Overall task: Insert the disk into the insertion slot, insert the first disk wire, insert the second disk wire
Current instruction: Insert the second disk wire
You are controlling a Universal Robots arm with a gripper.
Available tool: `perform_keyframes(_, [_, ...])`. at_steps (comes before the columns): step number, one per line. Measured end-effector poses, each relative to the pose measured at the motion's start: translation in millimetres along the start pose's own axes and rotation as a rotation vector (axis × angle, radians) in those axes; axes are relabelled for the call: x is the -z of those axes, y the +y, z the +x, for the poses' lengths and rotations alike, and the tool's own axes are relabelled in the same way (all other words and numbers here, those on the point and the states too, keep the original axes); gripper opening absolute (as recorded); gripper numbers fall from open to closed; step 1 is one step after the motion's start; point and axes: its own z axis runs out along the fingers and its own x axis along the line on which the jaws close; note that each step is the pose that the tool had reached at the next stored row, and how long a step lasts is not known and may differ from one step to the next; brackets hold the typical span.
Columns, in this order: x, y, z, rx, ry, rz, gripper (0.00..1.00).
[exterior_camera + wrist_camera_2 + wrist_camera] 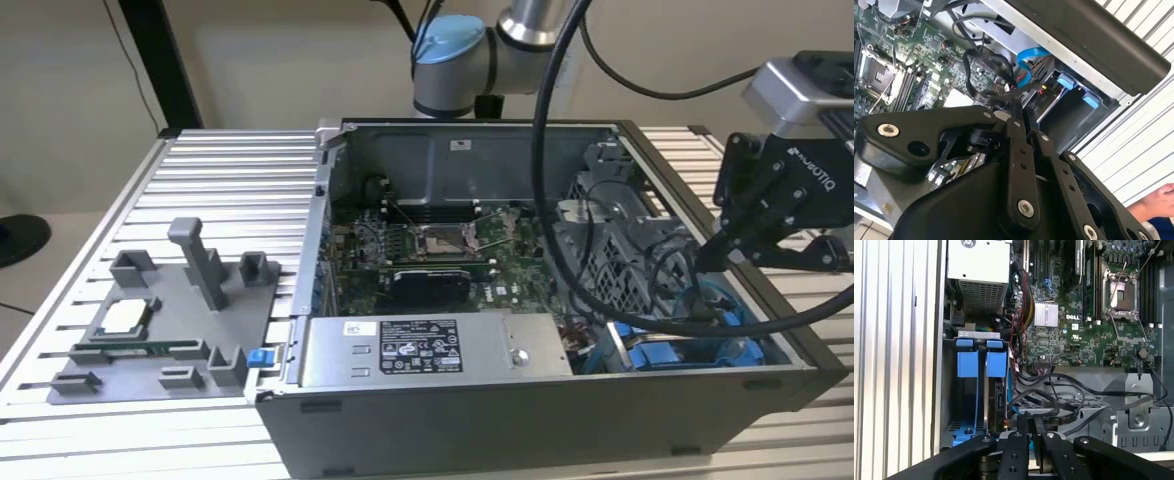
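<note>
step: disk wire insertion, disk [995, 390] seated in insertion slot [974, 385] | gripper [1030, 432] fingers pinched narrow on black wire [1054, 412] | next calls for aligning connector just ahead of fingertips

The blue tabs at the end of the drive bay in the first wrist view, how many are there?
2. One blue tab sits nearer the case wall, the other blue tab beside it, nearer the motherboard. More may be hidden.

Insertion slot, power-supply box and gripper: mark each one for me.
insertion slot [966, 365], first wrist view, on a blue plastic rail.
power-supply box [414, 345], exterior view, on its white label.
gripper [1030, 424], first wrist view, between the fingertips, which are shut on a black wire.
</note>
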Motion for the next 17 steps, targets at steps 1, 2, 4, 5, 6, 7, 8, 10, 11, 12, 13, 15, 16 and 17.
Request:
perform_keyframes(1, [-0.1, 2.5, 0.5, 0.000, 0.0000, 0.0004, 0.00])
perform_keyframes(2, [-0.2, 5.6, 1.1, 0.000, 0.0001, 0.0010, 0.00])
perform_keyframes(4, [-0.7, 12.7, 2.3, 0.001, 0.0003, 0.0026, 0.00])
perform_keyframes(5, [-1.0, 16.0, 2.8, 0.001, 0.0001, 0.0034, 0.00])
perform_keyframes(6, [-1.3, 19.0, 3.5, 0.001, 0.0001, 0.0041, 0.00])
perform_keyframes(7, [-1.4, 21.3, 4.1, 0.001, 0.0002, 0.0048, 0.00])
perform_keyframes(8, [-1.7, 23.2, 4.7, 0.002, 0.0004, 0.0055, 0.00])
perform_keyframes(10, [-2.7, 24.7, 5.9, 0.003, 0.0006, 0.0070, 0.00])
perform_keyframes(11, [-3.4, 24.9, 6.2, 0.003, 0.0007, 0.0076, 0.00])
perform_keyframes(12, [-3.9, 24.9, 6.7, 0.005, 0.0015, 0.0083, 0.00])
perform_keyframes(13, [-4.3, 24.9, 7.1, 0.006, 0.0025, 0.0092, 0.00])
perform_keyframes(15, [-5.4, 24.9, 8.3, 0.009, 0.0042, 0.0119, 0.00])
perform_keyframes(16, [-6.0, 24.9, 8.8, 0.011, 0.0051, 0.0135, 0.00])
perform_keyframes(17, [-6.6, 24.8, 9.4, 0.014, 0.0062, 0.0149, 0.00])
